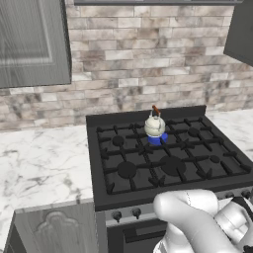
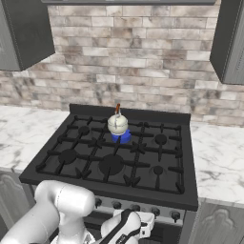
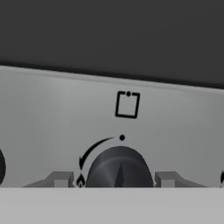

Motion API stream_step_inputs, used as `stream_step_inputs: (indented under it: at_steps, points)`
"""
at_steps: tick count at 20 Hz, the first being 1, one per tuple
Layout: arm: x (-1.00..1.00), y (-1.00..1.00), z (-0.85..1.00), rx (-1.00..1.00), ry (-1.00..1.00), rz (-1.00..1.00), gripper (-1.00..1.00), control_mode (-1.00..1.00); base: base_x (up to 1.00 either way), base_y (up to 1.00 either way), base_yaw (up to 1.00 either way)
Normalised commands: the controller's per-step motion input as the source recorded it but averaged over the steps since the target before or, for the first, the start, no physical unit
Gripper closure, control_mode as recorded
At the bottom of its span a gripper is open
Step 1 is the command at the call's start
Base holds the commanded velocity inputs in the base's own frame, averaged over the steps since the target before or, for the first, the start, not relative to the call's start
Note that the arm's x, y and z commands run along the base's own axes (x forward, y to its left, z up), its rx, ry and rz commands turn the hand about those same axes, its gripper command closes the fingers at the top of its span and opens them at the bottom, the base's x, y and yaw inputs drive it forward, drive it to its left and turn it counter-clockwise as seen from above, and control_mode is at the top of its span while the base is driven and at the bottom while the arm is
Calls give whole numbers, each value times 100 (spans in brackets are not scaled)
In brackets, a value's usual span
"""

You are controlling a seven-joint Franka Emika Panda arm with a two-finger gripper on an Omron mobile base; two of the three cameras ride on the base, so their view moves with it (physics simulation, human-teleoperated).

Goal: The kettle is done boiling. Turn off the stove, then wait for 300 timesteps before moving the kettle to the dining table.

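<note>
Cream kettle [image 1: 154, 126] upright, handle up; end effector [image 3: 118, 180] seemingly spread beside stove [image 1: 168, 158] knob [image 3: 119, 168].

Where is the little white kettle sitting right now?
The kettle sits on the stove, on a back burner near the middle with a blue flame under it, just before the brick wall.

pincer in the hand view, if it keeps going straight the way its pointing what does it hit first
Most likely the dark knob on the stove front panel: it sits between the pincer fingertips, dead ahead. Behind it is only the steel panel. How much gap remains is hard to judge from this close view.
</note>
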Motion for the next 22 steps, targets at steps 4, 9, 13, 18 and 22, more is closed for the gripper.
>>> stream_step_inputs:
  at_steps: [4, 9, 13, 18, 22]
  points:
    - [2, 0, 0, 0, -3, 0, 100, -100, 0, 0, 0]
    - [0, -14, 0, 8, 0, 0, 100, -100, 0, 0, 0]
    - [0, -11, -5, 18, 0, 0, 100, -100, 0, 0, 0]
    - [0, -10, -5, 25, 0, 0, 100, -100, 0, 0, 0]
    - [0, -9, -5, 27, 0, 0, 100, -100, 0, 0, 0]
